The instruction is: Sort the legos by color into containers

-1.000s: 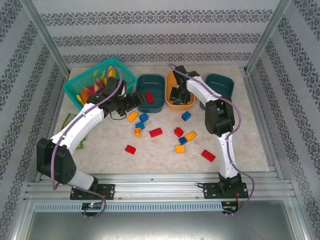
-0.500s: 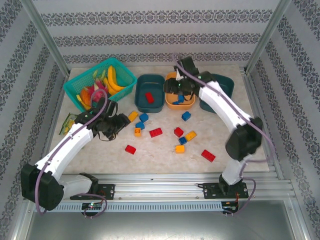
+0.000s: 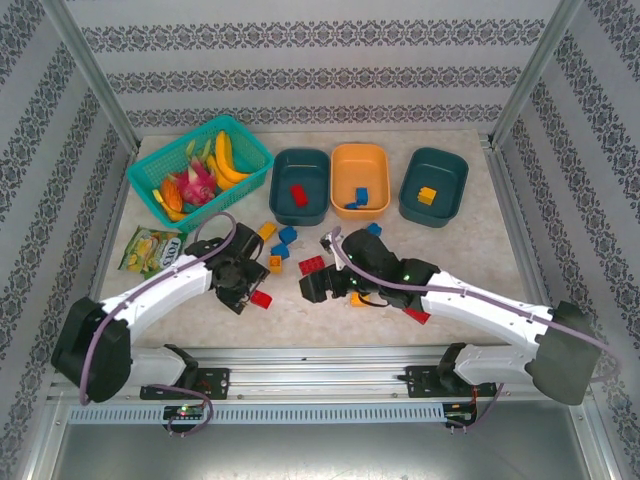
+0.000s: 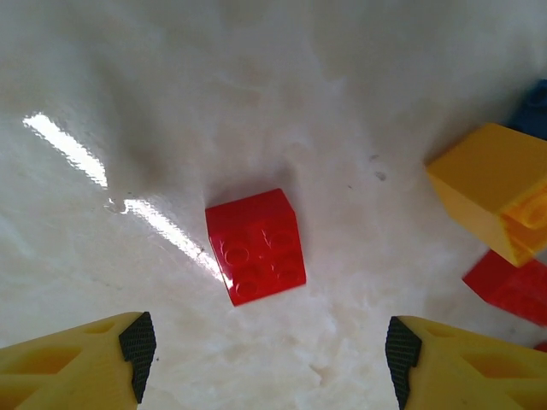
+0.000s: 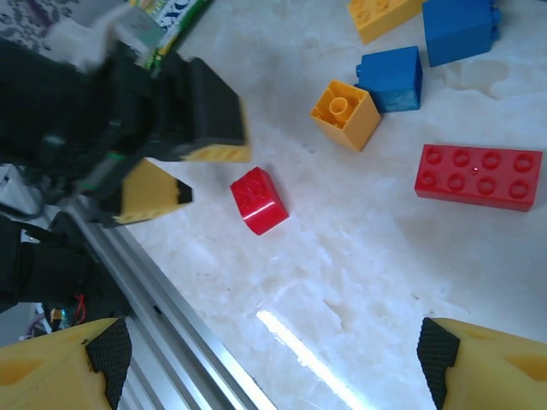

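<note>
TARGET red 2x2 brick (image 4: 256, 246), studs up on tabletop (image 4: 256, 85) | LEFT gripper (image 4: 267, 343) over brick, jaws spread, brick centred just ahead, slightly skewed | RIGHT gripper (image 5: 273, 354) farther from brick, jaws spread, empty | NEARER: left

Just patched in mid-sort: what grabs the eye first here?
Both arms crowd the front-centre of the table: the left gripper hangs open over a small red brick, and the right gripper gapes open beside it. Behind them, three tubs hold one colour each, with loose bricks scattered between.
</note>
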Controlling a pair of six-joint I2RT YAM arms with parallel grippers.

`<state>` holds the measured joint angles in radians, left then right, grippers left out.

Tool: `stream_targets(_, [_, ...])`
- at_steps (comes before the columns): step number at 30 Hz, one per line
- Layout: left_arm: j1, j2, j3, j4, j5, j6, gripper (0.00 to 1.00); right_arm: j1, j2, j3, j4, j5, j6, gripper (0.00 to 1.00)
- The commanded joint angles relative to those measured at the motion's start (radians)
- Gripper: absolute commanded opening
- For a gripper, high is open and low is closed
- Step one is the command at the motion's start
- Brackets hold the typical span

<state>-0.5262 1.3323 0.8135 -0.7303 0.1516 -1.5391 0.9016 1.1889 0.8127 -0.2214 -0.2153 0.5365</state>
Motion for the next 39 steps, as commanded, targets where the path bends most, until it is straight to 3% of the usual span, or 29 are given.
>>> stream_targets(1, [-0.024, 0.059, 0.022, 0.023, -0.039, -0.113, 0.74, 0.005, -0.055, -0.021, 0.063, 0.039, 0.031, 0.89])
stream_targets(10, [-0.046, 0.198, 0.027, 0.089, -0.041, -0.175, 0.66, 0.006, -0.091, -0.055, 0.055, 0.036, 0.042, 0.88])
stream_targets(19, [-0.046, 0.251, 0.021, 0.110, -0.075, -0.148, 0.35, 0.005, -0.110, -0.066, 0.039, 0.048, 0.056, 0.88])
stream_targets(24, [-0.046, 0.211, 0.063, 0.038, -0.121, -0.099, 0.27, 0.004, -0.117, -0.051, 0.015, 0.075, 0.054, 0.88])
stream_targets(31, [-0.046, 0.221, 0.374, -0.141, -0.245, 0.213, 0.26, -0.066, -0.181, -0.031, 0.048, 0.157, 0.103, 0.87])
stream_targets(39, [-0.016, 0.490, 0.870, -0.225, -0.324, 0.641, 0.25, -0.193, -0.160, 0.032, 0.159, 0.212, 0.151, 0.87])
